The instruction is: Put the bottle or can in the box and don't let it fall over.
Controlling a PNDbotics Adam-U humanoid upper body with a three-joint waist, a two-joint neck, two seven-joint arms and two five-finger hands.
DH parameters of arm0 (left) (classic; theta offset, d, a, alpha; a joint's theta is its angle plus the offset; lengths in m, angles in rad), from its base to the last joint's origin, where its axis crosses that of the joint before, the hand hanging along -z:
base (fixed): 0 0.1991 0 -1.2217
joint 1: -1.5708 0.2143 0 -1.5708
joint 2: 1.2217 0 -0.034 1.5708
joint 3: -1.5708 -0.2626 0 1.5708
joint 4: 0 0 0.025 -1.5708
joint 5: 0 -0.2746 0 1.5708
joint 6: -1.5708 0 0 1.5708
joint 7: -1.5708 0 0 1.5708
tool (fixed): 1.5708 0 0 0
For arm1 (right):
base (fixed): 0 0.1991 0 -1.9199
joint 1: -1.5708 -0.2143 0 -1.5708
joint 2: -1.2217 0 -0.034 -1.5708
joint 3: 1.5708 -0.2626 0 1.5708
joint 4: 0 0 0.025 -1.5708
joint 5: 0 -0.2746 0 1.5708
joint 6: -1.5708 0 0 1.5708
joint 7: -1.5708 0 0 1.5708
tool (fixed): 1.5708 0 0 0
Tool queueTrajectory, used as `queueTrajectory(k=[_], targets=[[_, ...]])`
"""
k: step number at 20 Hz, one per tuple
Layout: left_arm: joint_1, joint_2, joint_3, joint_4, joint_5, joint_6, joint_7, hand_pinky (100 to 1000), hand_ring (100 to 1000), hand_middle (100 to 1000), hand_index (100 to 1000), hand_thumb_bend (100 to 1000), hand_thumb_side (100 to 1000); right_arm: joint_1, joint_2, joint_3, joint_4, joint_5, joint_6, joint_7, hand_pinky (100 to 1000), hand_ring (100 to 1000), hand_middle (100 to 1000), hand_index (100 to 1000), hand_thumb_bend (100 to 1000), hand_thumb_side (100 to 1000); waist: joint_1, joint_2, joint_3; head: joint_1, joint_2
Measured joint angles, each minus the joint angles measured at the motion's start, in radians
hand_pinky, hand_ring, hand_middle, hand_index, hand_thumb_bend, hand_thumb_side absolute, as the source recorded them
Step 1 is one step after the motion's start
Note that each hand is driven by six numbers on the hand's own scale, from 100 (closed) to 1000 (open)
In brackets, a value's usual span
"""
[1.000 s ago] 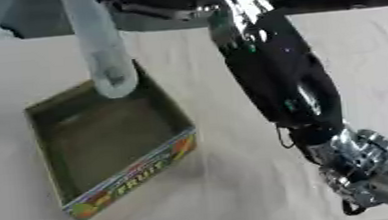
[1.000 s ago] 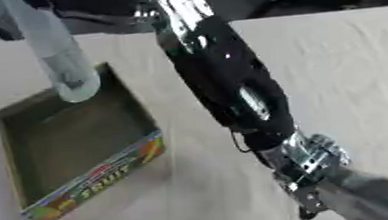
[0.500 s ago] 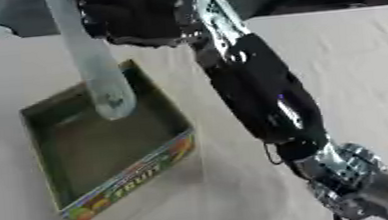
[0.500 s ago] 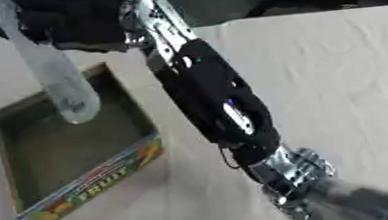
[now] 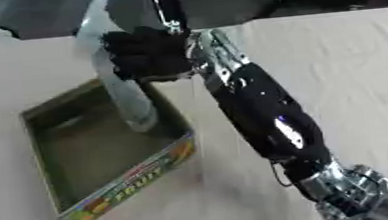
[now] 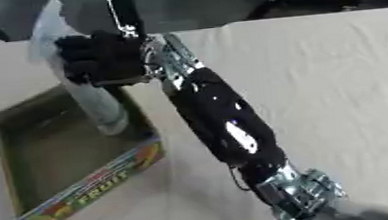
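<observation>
Inside the box (image 5: 108, 190), bottle (image 5: 126, 100) leaning within right robot hand (image 5: 147, 56)

Pale, translucent grey-white bottle (image 5: 124, 90), slightly bluish near the top. Black right hand (image 5: 147, 55) on a glossy black arm with silver joints (image 5: 341, 193) at the wrist and elbow. Box (image 5: 125, 182) olive-brown inside, dull green along the rim; outer front wall multicoloured, with red, orange, yellow and green fruit patches and the word "FRUIT" in pale lettering on a dark green band. Cream-beige tablecloth (image 5: 343, 69), faintly mottled. Dark, shadowy background beyond the far edge.
</observation>
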Motion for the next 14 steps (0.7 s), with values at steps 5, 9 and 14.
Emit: queueTrajectory(k=[5,9,14], targets=[[0.001,0.000,0.000,0.000,-0.002,0.000,0.000,1000,1000,984,786,796,650,0.017,0.007,-0.014,0.041,0.050,0.025,0.008,100,100,100,967,797,1000,0.000,0.004,-0.006,0.007,0.000],[0.001,0.000,0.000,0.000,-0.004,0.000,-0.001,1000,1000,984,786,796,650,0.025,0.010,-0.023,0.063,0.074,0.032,0.012,100,100,100,963,795,1000,0.002,0.005,-0.010,0.010,-0.001],[0.001,0.000,0.000,0.000,-0.005,0.000,-0.002,1000,1000,984,786,797,651,0.027,0.012,-0.032,0.075,0.094,0.028,0.007,100,100,100,961,788,1000,0.002,0.005,-0.015,0.016,-0.008]])
